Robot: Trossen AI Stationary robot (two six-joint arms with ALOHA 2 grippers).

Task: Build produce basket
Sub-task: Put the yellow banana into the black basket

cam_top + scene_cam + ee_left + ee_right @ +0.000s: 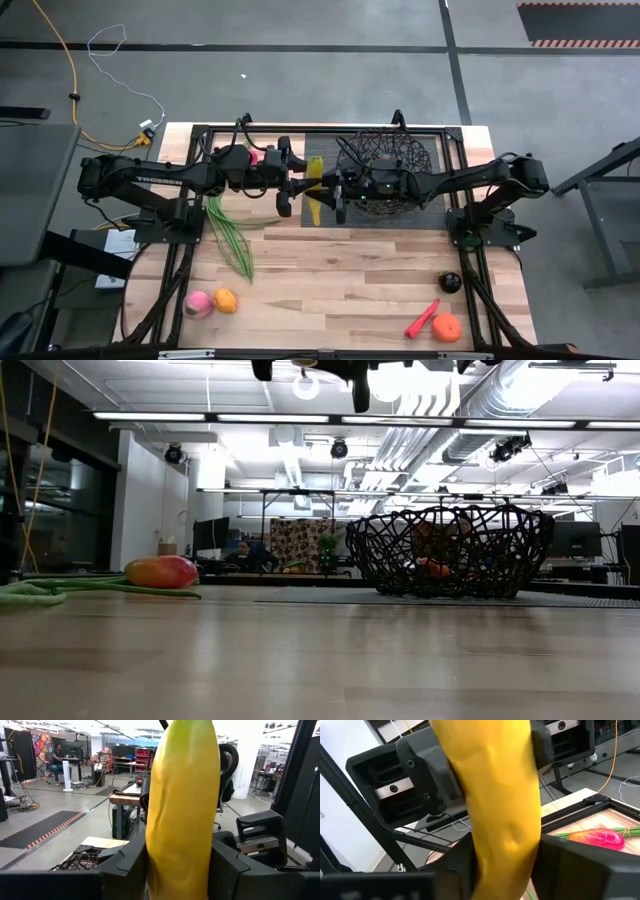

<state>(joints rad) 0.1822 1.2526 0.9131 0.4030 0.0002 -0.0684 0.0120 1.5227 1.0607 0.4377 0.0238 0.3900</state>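
Holding item: banana (314, 186), yellow, clamped at once between left end effector (287, 186) and right end effector (338, 190), both raised off the surface (330, 280). Basket (385, 170) (black wire) just behind right end effector. Mango (162, 571) near left end effector.

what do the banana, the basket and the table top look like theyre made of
Banana: likely moulded plastic or rubber, with a smooth, slightly glossy yellow skin and soft dents.
Basket: looks like black wire, probably coated metal; thin crossing strands in an open weave, see-through.
Table: pale wood planks, visible grain and board seams, with a faint sheen in the low view.
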